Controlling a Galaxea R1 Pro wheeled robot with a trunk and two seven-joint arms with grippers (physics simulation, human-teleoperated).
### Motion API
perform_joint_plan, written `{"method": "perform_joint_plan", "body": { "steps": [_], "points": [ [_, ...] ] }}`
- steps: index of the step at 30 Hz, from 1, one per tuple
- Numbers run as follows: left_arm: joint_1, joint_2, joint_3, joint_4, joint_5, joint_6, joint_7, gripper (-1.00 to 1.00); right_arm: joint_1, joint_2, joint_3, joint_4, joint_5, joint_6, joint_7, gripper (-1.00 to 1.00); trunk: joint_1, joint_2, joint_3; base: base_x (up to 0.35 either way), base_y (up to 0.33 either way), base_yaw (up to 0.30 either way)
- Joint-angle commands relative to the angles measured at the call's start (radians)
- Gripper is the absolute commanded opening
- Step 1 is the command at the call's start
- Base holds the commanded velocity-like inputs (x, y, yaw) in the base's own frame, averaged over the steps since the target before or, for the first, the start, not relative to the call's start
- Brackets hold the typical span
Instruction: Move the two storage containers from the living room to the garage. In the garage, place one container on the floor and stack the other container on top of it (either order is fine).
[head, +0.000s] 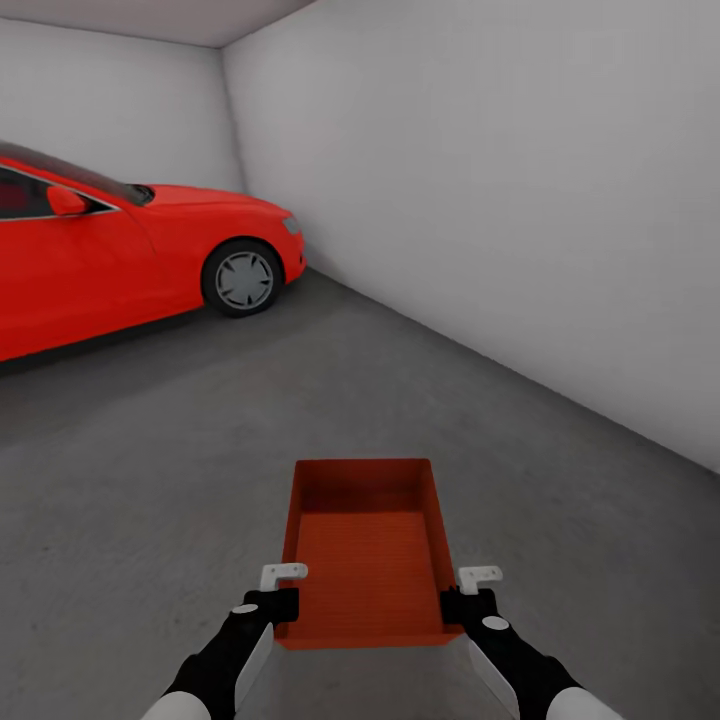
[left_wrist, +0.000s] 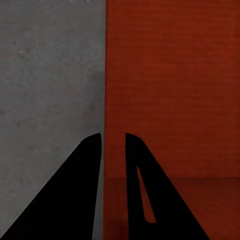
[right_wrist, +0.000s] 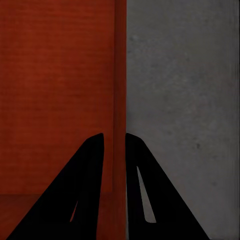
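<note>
One orange-red storage container (head: 365, 545), open-topped with a ribbed bottom, is held between my two grippers over the dark grey garage floor (head: 150, 450). My left gripper (head: 280, 608) is shut on its left wall near the near corner. My right gripper (head: 465, 605) is shut on the right wall. In the left wrist view the gripper (left_wrist: 113, 142) straddles the thin wall, with the container's inside (left_wrist: 175, 90) on one side and the floor (left_wrist: 50, 75) on the other. The right wrist view mirrors this: gripper (right_wrist: 114, 142), container (right_wrist: 55, 90), floor (right_wrist: 185, 100). Whether the container touches the floor I cannot tell.
A red coupe car (head: 120, 250) stands at the left, its front wheel (head: 243, 279) toward the far corner. A plain white wall (head: 500, 200) runs along the right. Open concrete lies ahead between the car and that wall.
</note>
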Motion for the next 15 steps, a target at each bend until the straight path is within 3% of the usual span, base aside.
{"method": "perform_joint_plan", "body": {
  "steps": [1,15],
  "points": [
    [0.000,0.001,0.003,-0.006,-0.012,-0.017,0.008,-1.00,-0.001,-0.020,-0.017,0.035,-0.017,-0.001,-0.009,-1.00,0.000,-0.001,-0.001,0.000,0.000,-0.281],
    [0.000,0.001,0.003,-0.006,-0.012,-0.017,0.008,-1.00,-0.001,-0.020,-0.017,0.035,-0.017,-0.001,-0.009,-1.00,0.000,-0.001,-0.001,0.000,0.000,-0.281]
  ]
}}
